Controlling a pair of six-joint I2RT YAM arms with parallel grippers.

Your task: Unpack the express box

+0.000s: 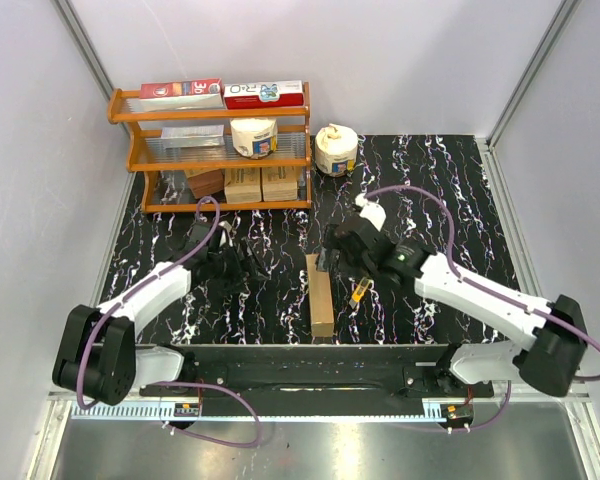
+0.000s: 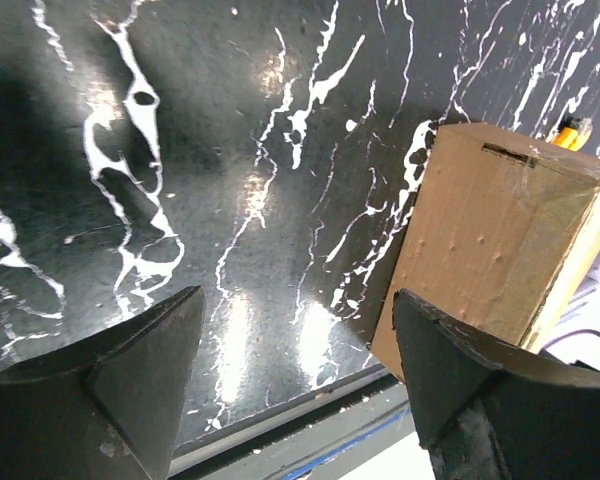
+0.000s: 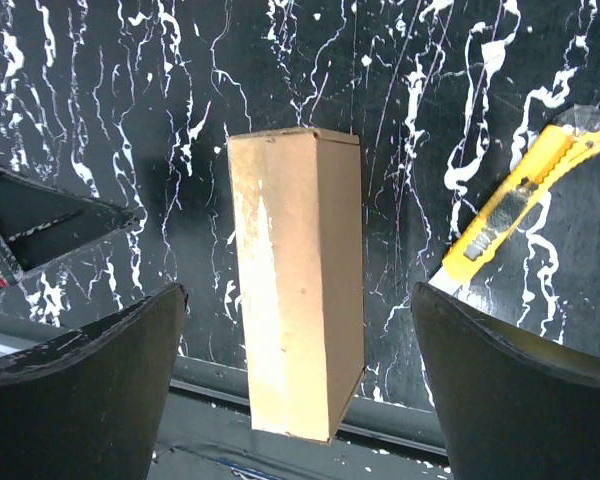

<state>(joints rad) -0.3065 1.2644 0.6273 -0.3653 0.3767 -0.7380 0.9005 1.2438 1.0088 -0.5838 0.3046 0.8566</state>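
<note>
The express box (image 1: 321, 297) is a long plain brown carton lying closed on the black marbled table, its near end at the table's front edge. In the right wrist view the box (image 3: 295, 200) lies lengthwise below and between my wide-open fingers. My right gripper (image 1: 331, 261) hovers over the box's far end, open and empty; it also shows in the right wrist view (image 3: 298, 292). My left gripper (image 1: 238, 263) is open and empty to the left of the box. In the left wrist view (image 2: 300, 370) the box (image 2: 490, 230) lies beyond the right finger.
A yellow utility knife (image 1: 358, 293) lies just right of the box, also in the right wrist view (image 3: 520, 205). An orange rack (image 1: 215, 150) at the back left holds red-and-white cartons, small brown boxes and a toilet paper roll. Another roll (image 1: 335, 150) stands beside it.
</note>
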